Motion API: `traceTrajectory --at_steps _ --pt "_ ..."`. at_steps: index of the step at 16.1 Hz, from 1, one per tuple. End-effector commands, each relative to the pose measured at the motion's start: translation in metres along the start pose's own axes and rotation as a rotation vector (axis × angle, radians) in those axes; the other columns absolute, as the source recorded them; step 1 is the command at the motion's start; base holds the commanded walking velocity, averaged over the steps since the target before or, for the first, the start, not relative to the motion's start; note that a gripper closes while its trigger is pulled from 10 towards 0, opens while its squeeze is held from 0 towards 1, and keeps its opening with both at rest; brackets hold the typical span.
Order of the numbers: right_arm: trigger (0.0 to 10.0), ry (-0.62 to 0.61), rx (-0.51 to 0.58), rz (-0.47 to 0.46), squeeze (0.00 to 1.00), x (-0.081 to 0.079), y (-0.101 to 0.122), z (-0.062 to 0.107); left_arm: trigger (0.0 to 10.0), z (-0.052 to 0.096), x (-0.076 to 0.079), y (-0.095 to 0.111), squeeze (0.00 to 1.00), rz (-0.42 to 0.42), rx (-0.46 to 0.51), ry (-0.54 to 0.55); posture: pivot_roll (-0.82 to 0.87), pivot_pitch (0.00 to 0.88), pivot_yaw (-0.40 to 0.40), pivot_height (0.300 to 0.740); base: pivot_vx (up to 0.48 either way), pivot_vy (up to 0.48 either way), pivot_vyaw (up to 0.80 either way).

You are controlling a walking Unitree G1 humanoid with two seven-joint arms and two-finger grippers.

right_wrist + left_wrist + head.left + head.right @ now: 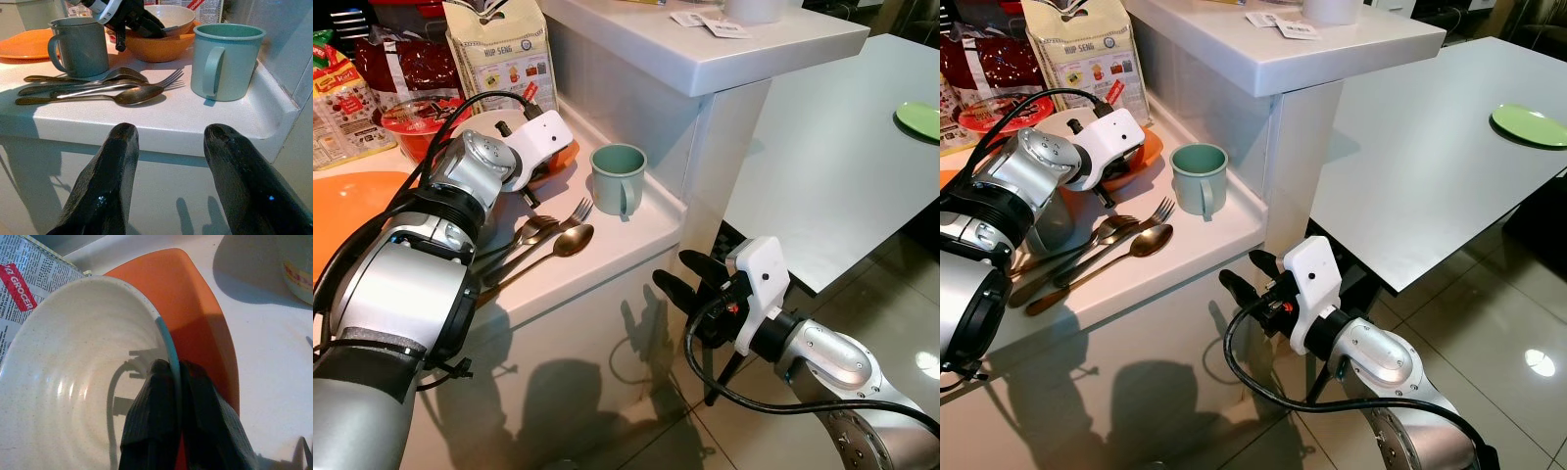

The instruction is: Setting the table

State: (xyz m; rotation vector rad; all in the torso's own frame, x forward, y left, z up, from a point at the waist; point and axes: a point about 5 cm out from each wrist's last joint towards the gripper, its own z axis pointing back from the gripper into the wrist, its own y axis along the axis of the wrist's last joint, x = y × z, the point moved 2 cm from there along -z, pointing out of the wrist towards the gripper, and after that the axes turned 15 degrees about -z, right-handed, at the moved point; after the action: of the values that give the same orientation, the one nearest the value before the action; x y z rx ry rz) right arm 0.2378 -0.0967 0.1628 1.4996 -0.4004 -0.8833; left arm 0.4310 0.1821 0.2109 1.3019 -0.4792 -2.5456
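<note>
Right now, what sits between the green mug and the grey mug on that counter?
In the right wrist view, the cutlery lies between the green mug and grey mug, with the orange bowl behind it.

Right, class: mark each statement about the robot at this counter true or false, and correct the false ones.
1. The left gripper pinches the rim of the white bowl. True.
2. The white bowl sits inside an orange bowl. True.
3. The right gripper holds the green mug. False: its jaws are open and empty, below the counter edge.
4. The green plate lies on the counter beside the cutlery. False: it is on the grey table.
5. A fork and spoon lie near the mug. True.
</note>
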Motion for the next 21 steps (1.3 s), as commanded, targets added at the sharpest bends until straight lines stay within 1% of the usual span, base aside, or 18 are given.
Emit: traceTrajectory --at_steps 1,2,4,7,8,9,10,14,15,16,17,18,19,20,21 --pt "10.0 0.001 0.003 0.010 0.00 0.000 0.004 0.000 0.0 0.005 -0.011 0.008 0.00 -0.004 0.018 0.029 0.02 0.000 0.005 0.740 0.000 0.000 0.00" --pt "10.0 0.000 0.004 0.011 0.00 0.000 0.004 0.000 0.0 0.005 -0.012 0.009 0.00 -0.004 0.021 0.037 0.02 0.000 0.005 0.740 0.000 0.000 0.00" --pt "10.0 -0.001 0.008 0.017 0.00 0.001 0.004 -0.001 0.0 0.008 -0.020 0.012 0.00 0.009 0.038 0.083 0.02 0.000 0.005 0.740 0.000 0.000 0.00" --pt "10.0 -0.002 0.017 0.024 0.00 0.003 0.006 -0.003 0.0 0.017 -0.037 0.019 0.00 0.044 0.074 0.159 0.03 0.000 0.006 0.740 0.000 0.000 0.00" --pt "10.0 0.000 0.023 0.027 0.00 0.002 0.008 -0.004 0.0 0.023 -0.048 0.023 0.00 0.053 0.100 0.207 0.03 0.000 0.003 0.740 0.000 0.000 0.00" --pt "10.0 0.001 0.025 0.027 0.00 0.002 0.008 -0.004 0.0 0.025 -0.051 0.024 0.00 0.058 0.108 0.219 0.03 0.000 0.003 0.740 0.000 0.000 0.00" --pt "10.0 0.006 0.026 0.029 0.00 0.002 0.008 -0.005 0.0 0.030 -0.058 0.028 0.00 0.065 0.131 0.243 0.04 0.000 0.000 0.740 0.000 0.000 0.00" --pt "10.0 0.018 0.033 0.035 0.00 0.001 0.010 -0.008 0.0 0.044 -0.074 0.046 0.00 0.064 0.217 0.278 0.05 0.000 0.000 0.740 0.000 0.000 0.00" --pt "10.0 0.019 0.034 0.035 0.00 0.001 0.010 -0.009 0.0 0.045 -0.074 0.047 0.00 0.060 0.222 0.280 0.05 0.000 0.000 0.740 0.000 0.000 0.00" --pt "10.0 0.017 0.043 0.035 0.00 0.000 0.011 -0.009 0.0 0.052 -0.079 0.050 0.00 0.062 0.244 0.303 0.05 0.000 0.004 0.740 0.000 0.000 0.00" --pt "10.0 0.009 0.060 0.032 0.00 0.001 0.013 -0.008 0.0 0.065 -0.086 0.054 0.00 0.057 0.272 0.344 0.05 0.000 0.009 0.740 0.000 0.000 0.00" --pt "10.0 0.006 0.066 0.030 0.00 0.001 0.014 -0.008 0.0 0.072 -0.088 0.057 0.00 0.059 0.294 0.352 0.05 0.000 0.009 0.740 0.000 0.000 0.00" --pt "10.0 0.003 0.077 0.027 0.00 0.001 0.015 -0.007 0.0 0.087 -0.090 0.062 0.00 0.076 0.337 0.372 0.05 0.000 0.011 0.740 0.000 0.000 0.00" --pt "10.0 0.004 0.085 0.024 0.00 0.001 0.016 -0.007 0.0 0.102 -0.085 0.066 0.00 0.072 0.366 0.370 0.06 0.000 0.008 0.740 0.000 0.000 0.00" --pt "10.0 0.008 0.093 0.021 0.00 0.000 0.017 -0.008 0.0 0.113 -0.074 0.062 0.00 0.077 0.368 0.359 0.07 0.000 0.003 0.740 0.000 0.000 0.00"
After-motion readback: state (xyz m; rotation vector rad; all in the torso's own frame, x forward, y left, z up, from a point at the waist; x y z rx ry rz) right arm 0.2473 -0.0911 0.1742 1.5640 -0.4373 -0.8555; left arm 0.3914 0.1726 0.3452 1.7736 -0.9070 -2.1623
